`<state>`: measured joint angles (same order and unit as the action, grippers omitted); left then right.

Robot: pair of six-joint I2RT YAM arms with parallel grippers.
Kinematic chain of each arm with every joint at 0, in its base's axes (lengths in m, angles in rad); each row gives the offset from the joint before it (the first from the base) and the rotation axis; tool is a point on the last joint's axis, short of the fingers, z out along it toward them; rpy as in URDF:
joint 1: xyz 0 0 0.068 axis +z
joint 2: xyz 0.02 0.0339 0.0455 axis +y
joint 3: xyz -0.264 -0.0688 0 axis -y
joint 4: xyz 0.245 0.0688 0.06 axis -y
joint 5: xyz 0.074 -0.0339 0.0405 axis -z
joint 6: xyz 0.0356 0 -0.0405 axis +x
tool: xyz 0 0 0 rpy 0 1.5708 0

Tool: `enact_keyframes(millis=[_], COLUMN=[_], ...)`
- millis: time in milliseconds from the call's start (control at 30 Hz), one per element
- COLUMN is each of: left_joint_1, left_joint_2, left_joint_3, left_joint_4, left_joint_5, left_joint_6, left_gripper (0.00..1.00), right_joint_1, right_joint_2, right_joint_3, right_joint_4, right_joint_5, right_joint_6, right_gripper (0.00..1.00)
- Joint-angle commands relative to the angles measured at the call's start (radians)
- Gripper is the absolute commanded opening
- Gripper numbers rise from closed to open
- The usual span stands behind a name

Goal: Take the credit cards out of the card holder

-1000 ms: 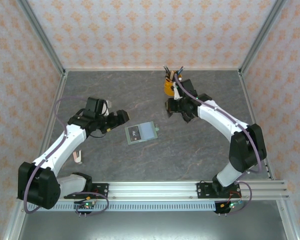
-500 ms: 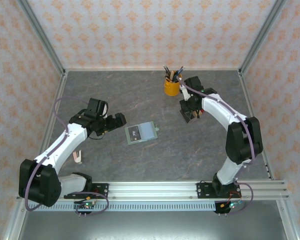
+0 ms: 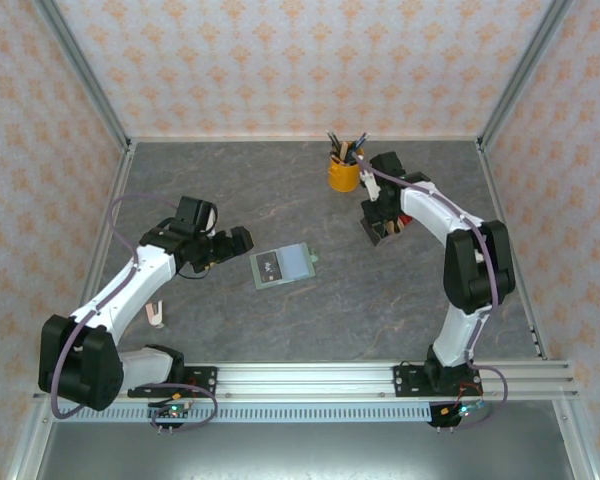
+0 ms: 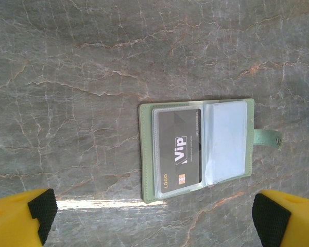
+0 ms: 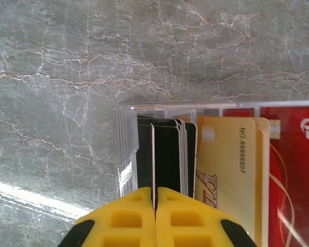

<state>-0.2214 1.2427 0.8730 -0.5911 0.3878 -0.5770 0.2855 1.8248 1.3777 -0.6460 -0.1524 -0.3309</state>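
The sage-green card holder (image 3: 283, 266) lies open on the table, with a black "VIP" credit card (image 4: 178, 152) in its clear left sleeve. The right sleeve (image 4: 225, 139) looks empty. My left gripper (image 3: 236, 240) hovers open just left of the card holder (image 4: 147, 154), and its fingertips (image 4: 37, 213) stand wide apart. My right gripper (image 5: 155, 191) is at the right rear, its jaws pinched on the top edge of a black credit card (image 5: 154, 154). That card stands in a clear stand (image 5: 124, 149) beside gold (image 5: 226, 159) and red (image 5: 293, 164) cards.
An orange pen cup (image 3: 344, 173) stands at the back, close to the right gripper (image 3: 380, 226) and the clear stand (image 3: 390, 231). A small pink item (image 3: 156, 314) lies by the left arm. Metal frame posts and patterned walls ring the grey marbled table (image 3: 380, 300).
My right arm has swung from beside the pen cup to the right and down onto the clear stand. The left gripper has drawn back slightly to the left, still open.
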Motion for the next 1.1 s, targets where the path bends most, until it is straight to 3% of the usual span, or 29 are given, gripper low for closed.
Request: enact_keyframes(millis=[0,67,167,333,567,833,1067], left_joint_1=[0.003,0.003,0.003,0.002,-0.006,-0.067,-0.091], left_joint_2=[0.012,0.012,0.017,0.037,0.067,0.12,0.182], left_joint_3=[-0.017,-0.018,-0.027,-0.047,-0.099,-0.113,-0.116], left_joint_4=[0.004,0.001,0.013,0.05,0.17,0.281,0.365], left_joint_5=[0.012,0.016,0.041,0.059,0.119,0.129,0.098], left_joint_6=[-0.004,-0.011,-0.031,-0.07,-0.162,-0.236,-0.303], left_gripper=[1.0,1.0,1.0,1.0,1.0,0.97,0.87], right_joint_1=[-0.004,-0.004,-0.004,0.006,0.132,0.338,0.393], right_joint_2=[0.024,0.007,-0.065,-0.202,-0.29,-0.15,0.034], right_joint_3=[0.037,0.042,0.026,-0.042,-0.181,-0.148,-0.05], right_joint_4=[-0.035,-0.047,-0.04,0.016,0.143,0.209,0.255], right_joint_5=[0.03,0.023,-0.029,-0.171,-0.272,-0.286,-0.416], right_joint_6=[0.005,0.025,0.07,0.221,0.566,0.706,0.746], right_gripper=[0.18,0.29,0.37,0.45,0.51,0.52,0.43])
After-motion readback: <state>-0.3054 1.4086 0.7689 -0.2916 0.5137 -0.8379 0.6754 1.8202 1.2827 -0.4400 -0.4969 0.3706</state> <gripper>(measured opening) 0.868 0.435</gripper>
